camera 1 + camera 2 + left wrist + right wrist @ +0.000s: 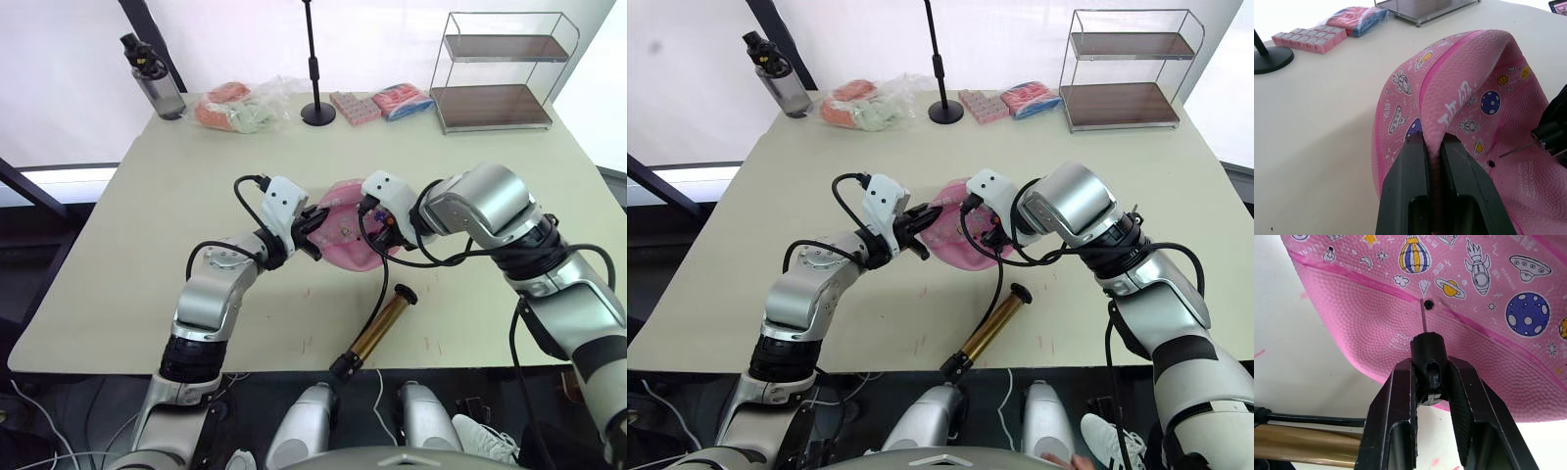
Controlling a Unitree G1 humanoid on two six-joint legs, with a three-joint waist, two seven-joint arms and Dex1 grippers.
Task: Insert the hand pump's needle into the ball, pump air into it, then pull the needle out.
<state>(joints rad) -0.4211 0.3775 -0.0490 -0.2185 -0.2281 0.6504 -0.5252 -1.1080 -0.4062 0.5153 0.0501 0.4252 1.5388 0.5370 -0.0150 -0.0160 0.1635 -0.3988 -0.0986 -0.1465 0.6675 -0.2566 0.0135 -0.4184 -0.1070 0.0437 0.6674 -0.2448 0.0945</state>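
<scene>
Right wrist view: fingers clamp needle fitting; left fingers pinch ball — pink, deflated, folded.

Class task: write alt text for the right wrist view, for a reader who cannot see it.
The right tool grips the black hose end, its needle pointing at, and just short of, the small dark valve hole in the deflated pink ball. Below lie the bronze pump and its hose on the pale table.
</scene>
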